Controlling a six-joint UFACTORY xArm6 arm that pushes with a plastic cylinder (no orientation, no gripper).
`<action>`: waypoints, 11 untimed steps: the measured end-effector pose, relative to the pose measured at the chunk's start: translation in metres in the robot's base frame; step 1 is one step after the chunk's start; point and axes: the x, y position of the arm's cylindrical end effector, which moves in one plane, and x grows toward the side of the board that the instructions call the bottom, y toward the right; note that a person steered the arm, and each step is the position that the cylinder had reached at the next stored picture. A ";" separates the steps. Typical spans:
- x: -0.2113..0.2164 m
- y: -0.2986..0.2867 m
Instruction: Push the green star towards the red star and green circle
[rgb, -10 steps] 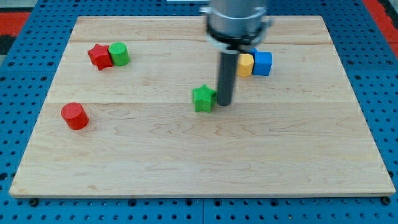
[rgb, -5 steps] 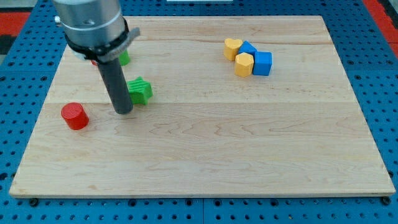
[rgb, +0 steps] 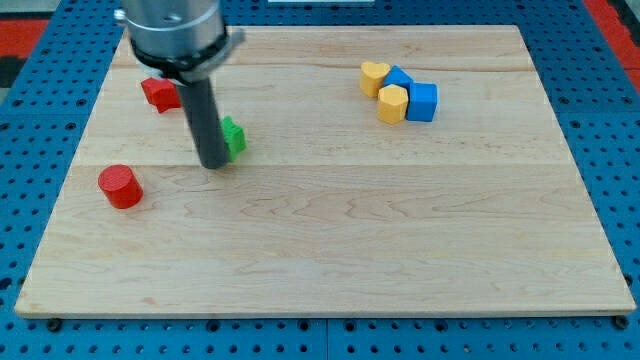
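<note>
My tip (rgb: 214, 164) rests on the table (rgb: 330, 250), touching the left side of the green star (rgb: 233, 138), which the rod partly covers. The red star (rgb: 160, 93) lies farther back to the left. The green circle is hidden behind the rod.

You're looking at lab test bench: wooden board (rgb: 330, 260) on blue perforated mounting plate (rgb: 20, 140), red panels (rgb: 20, 30) at top corners, small coloured blocks.
</note>
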 end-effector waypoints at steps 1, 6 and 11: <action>-0.025 -0.025; -0.034 0.040; -0.058 0.009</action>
